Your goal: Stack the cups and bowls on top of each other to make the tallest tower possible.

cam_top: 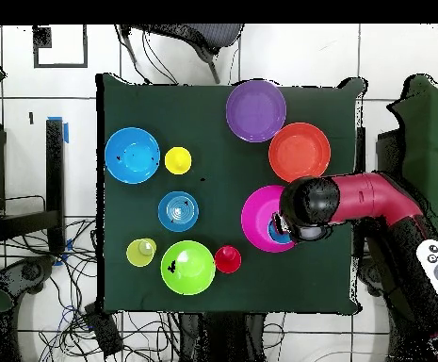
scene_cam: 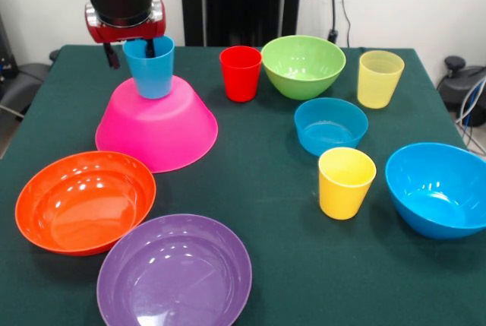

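Note:
The big pink bowl [scene_cam: 156, 125] [cam_top: 260, 219] lies upside down at the table's left in the front view. A blue cup [scene_cam: 150, 71] [cam_top: 281, 230] stands upright on its flat base. My gripper [scene_cam: 132, 51] hangs right over the cup. One finger [scene_cam: 112, 55] is outside the cup's left wall and the other dips inside the rim. The fingers stand well apart and look open. In the overhead view the arm's head [cam_top: 307, 207] hides the gripper. The orange bowl [scene_cam: 85, 200] and the purple bowl [scene_cam: 175, 271] sit upright in front of the pink bowl.
A red cup [scene_cam: 241, 73], a green bowl [scene_cam: 303, 65] and a pale yellow cup [scene_cam: 380, 78] stand along the far side. A small blue bowl [scene_cam: 330, 125], an opaque yellow cup [scene_cam: 345, 182] and a medium blue bowl [scene_cam: 439, 188] sit at the right.

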Tool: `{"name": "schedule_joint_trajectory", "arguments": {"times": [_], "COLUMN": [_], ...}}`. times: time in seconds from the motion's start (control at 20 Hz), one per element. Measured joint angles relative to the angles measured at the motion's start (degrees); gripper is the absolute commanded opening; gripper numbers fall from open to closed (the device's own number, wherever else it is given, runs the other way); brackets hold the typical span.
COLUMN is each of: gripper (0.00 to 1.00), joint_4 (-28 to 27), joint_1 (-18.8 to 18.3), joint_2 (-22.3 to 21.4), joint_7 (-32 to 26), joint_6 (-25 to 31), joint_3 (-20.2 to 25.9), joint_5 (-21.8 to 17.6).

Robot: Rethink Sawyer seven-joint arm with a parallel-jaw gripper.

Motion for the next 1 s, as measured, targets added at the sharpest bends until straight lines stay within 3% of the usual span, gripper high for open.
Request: {"name": "schedule_joint_trajectory", "arguments": {"times": [0.65, 1.0], "gripper": [1.0, 1.0], "joint_4": [0.0, 0.9], "joint_1": [0.0, -0.2], "joint_2": [-0.3, -4.3], "joint_7": [0.0, 0.0], "joint_6": [0.0, 0.0], "joint_3": [0.0, 0.0], "joint_5": [0.0, 0.4]}}
